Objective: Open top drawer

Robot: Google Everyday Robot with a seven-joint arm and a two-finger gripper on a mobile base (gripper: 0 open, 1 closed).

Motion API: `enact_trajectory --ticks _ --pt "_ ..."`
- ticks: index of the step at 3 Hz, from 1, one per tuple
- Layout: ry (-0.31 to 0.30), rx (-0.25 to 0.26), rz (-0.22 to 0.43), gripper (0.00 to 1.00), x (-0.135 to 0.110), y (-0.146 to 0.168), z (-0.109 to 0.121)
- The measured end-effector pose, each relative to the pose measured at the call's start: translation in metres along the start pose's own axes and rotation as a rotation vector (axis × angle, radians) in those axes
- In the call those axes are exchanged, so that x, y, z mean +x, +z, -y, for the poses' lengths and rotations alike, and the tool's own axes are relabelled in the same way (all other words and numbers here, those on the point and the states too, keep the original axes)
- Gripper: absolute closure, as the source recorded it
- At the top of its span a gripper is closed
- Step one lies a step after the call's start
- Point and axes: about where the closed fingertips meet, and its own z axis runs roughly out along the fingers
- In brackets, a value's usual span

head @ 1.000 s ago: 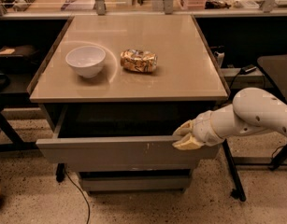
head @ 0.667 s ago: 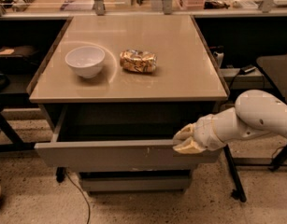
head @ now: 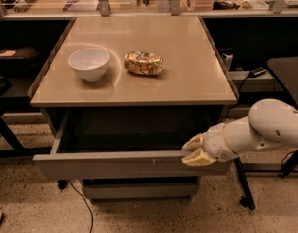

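Note:
The top drawer [head: 114, 165] is a wide flat grey front with small white marks right of centre. It stands pulled out from under the tabletop, and its dark box interior [head: 134, 130] shows. My gripper [head: 193, 150] comes in from the right on a white arm [head: 265, 130]. Its cream fingers [head: 199, 158] sit at the right end of the drawer front's top edge, one above and one at the edge, touching it.
On the beige tabletop [head: 187, 67] stand a white bowl [head: 89, 62] and a crinkled brown snack bag [head: 144, 63]. A narrower grey drawer front [head: 139, 190] shows below. A black cable [head: 83, 203] runs over the speckled floor. Shelves and a cluttered counter lie behind.
The drawer has slid further out toward the camera, showing more of its interior. My gripper has moved with its front edge, staying at the right end.

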Motion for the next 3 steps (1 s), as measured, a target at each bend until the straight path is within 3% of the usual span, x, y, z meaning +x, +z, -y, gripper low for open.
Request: enact_trajectory --ticks 3 --pt "0.002 -0.004 0.001 0.35 0.0006 0.0007 -0.0005"
